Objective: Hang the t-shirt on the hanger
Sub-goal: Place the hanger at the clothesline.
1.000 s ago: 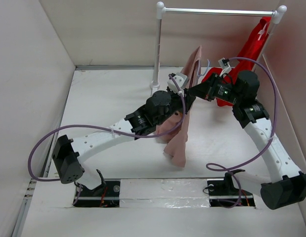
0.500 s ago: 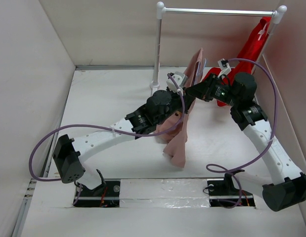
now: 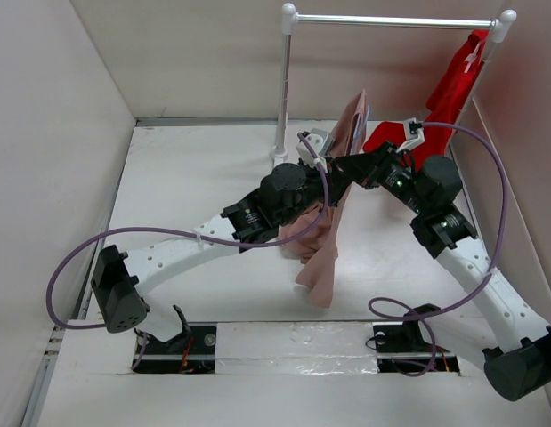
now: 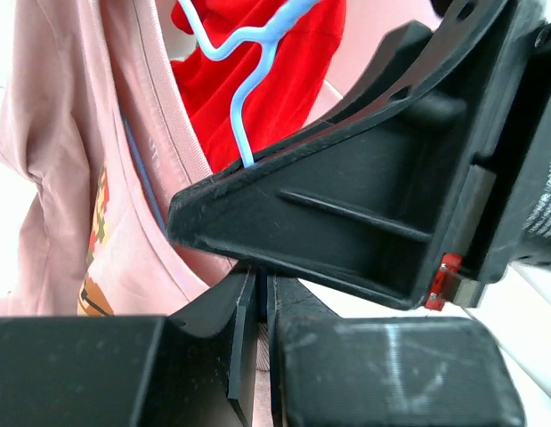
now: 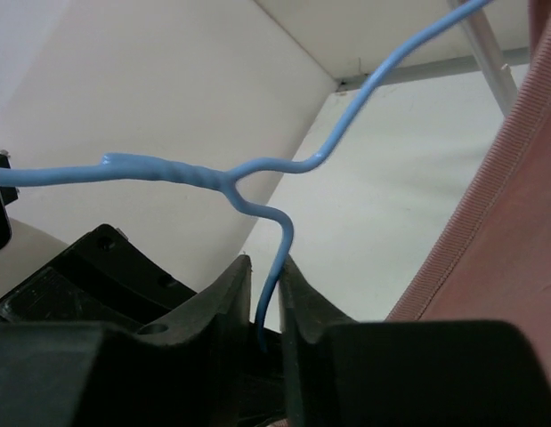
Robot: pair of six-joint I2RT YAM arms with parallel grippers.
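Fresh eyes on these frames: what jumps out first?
The pink t-shirt hangs mid-table, held up between both arms. The right gripper pinches the pale blue wire of the hanger just below its twisted neck, and the left gripper looks closed at the collar. At the back, a red garment hangs at the right end of the rack.

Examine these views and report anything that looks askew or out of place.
The dusty-pink cloth t-shirt hangs bunched into a narrow column, not spread out. The thin pale-blue wire hanger is pinched in the right gripper. A bright red garment slumps from the metal-barred rack.
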